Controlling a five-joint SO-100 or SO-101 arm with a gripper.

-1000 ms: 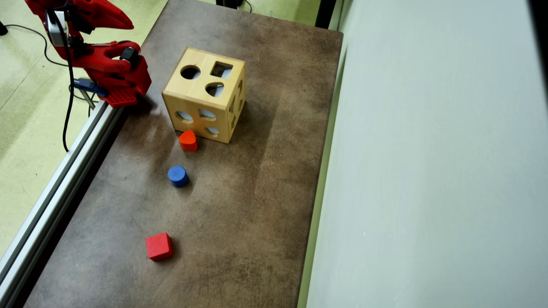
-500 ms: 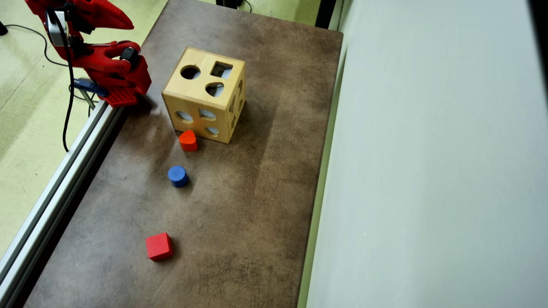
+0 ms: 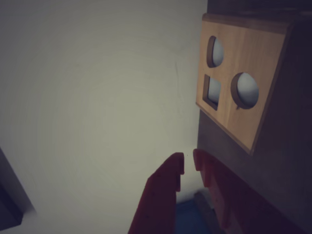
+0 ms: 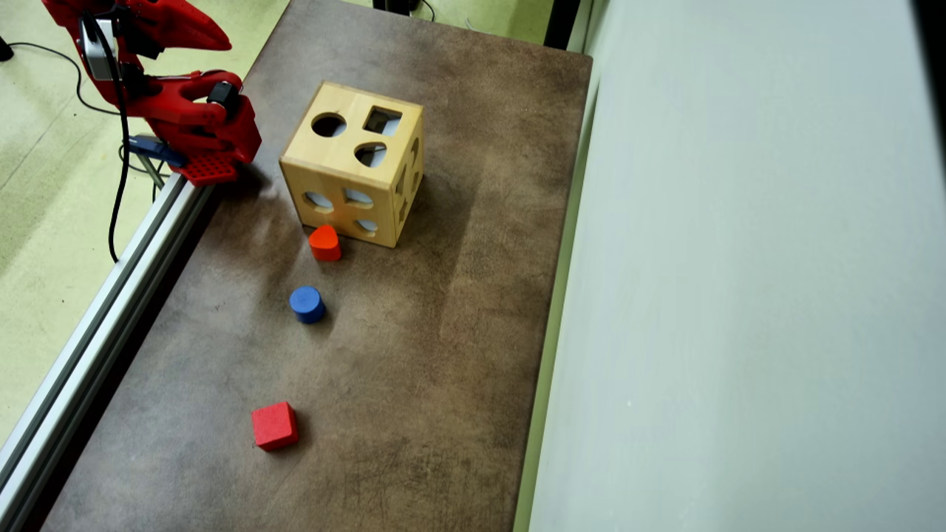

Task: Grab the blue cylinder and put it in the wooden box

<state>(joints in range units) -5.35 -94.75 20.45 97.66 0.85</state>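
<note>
The blue cylinder (image 4: 307,304) stands on its flat end on the brown table, in front of the wooden box (image 4: 319,159) in the overhead view. It does not show in the wrist view. The box has round, square and rounded holes and also shows at the upper right of the wrist view (image 3: 258,53). My red gripper (image 4: 222,41) is folded back at the table's top left corner, far from the cylinder. In the wrist view the gripper (image 3: 189,158) has its jaws nearly together, with nothing between the tips.
A red-orange rounded block (image 4: 324,242) sits against the box's near face. A red cube (image 4: 274,425) lies nearer the front. An aluminium rail (image 4: 111,295) runs along the table's left edge. A pale wall (image 4: 739,295) bounds the right. A blue clamp (image 4: 151,146) sits at the arm's base.
</note>
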